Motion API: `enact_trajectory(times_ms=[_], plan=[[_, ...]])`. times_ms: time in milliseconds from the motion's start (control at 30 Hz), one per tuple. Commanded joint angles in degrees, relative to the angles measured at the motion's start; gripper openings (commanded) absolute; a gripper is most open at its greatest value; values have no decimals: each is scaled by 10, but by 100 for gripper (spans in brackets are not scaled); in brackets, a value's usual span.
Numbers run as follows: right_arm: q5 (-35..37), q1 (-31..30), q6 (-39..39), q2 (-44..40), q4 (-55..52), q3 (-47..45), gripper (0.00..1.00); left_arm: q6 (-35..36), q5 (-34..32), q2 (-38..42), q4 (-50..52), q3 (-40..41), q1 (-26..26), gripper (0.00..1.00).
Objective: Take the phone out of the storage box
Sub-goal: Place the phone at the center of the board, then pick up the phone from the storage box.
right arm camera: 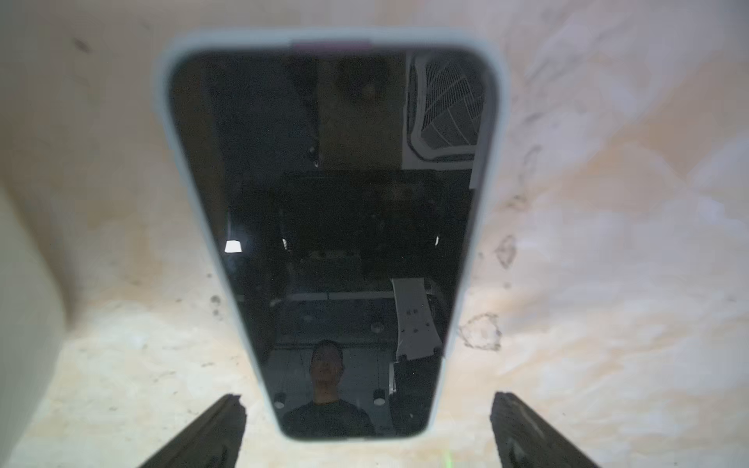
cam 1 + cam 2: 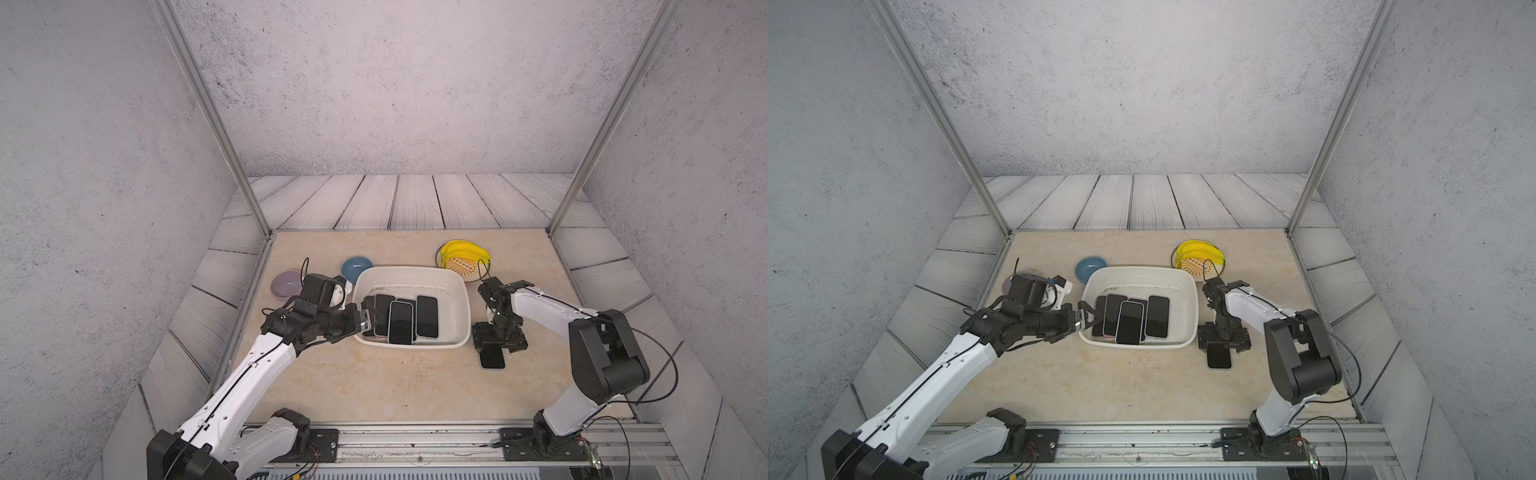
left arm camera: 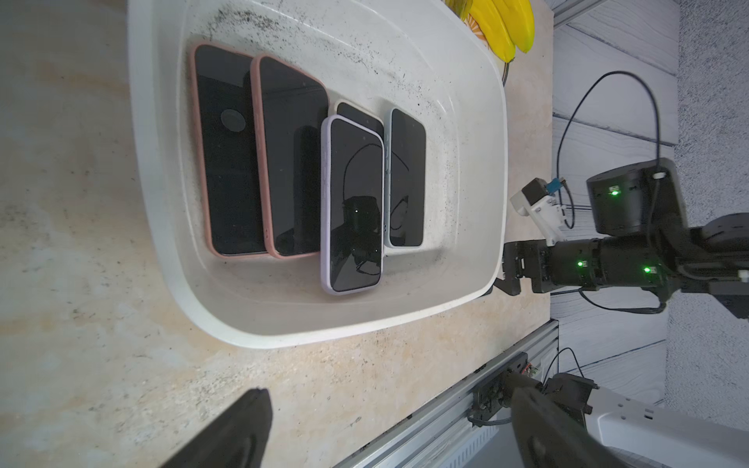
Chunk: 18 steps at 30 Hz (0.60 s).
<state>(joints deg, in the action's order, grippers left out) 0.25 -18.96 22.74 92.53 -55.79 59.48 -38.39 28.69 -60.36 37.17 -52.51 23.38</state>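
Right gripper (image 1: 369, 397), released, straddles the phone (image 1: 324, 223) lying flat on the table (image 1: 608, 243) beside the storage box (image 2: 415, 277).

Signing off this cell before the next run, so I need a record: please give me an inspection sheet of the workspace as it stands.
Surface: beige marbled table, a few dark marks.
Job's things: white storage box mid-table, dark specks inside, five phones overlapping in it; one more phone flat on the table to its right, screen up.
Clutter: blue bowl and lilac bowl behind-left of the box; bananas on a patterned plate behind-right.
Grippers: left gripper open at the box's left rim, empty; right gripper open, straddling the outside phone without gripping it.
Cables: black cable loops at both wrists.
Surroundings: grey speckled walls, metal frame posts, mounting rail.
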Motion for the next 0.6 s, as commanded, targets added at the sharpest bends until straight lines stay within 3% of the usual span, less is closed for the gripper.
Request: enact_trajectory(times_ms=[0,100,233,300,567], plan=[[34,-1,15,-56,-63,61,100,16,-7,0,11,-6,3,99],[24,-2,28,-93,-94,129,99,19,-9,-1,12,-6,3,98],[-85,-4,51,-95,-74,187,100,23,-13,0,15,-5,3,98],[-119,-14,67,-77,-64,204,99,25,-16,4,20,-7,3,99],[-137,-81,71,37,-47,263,100,43,-32,25,56,-15,3,99]])
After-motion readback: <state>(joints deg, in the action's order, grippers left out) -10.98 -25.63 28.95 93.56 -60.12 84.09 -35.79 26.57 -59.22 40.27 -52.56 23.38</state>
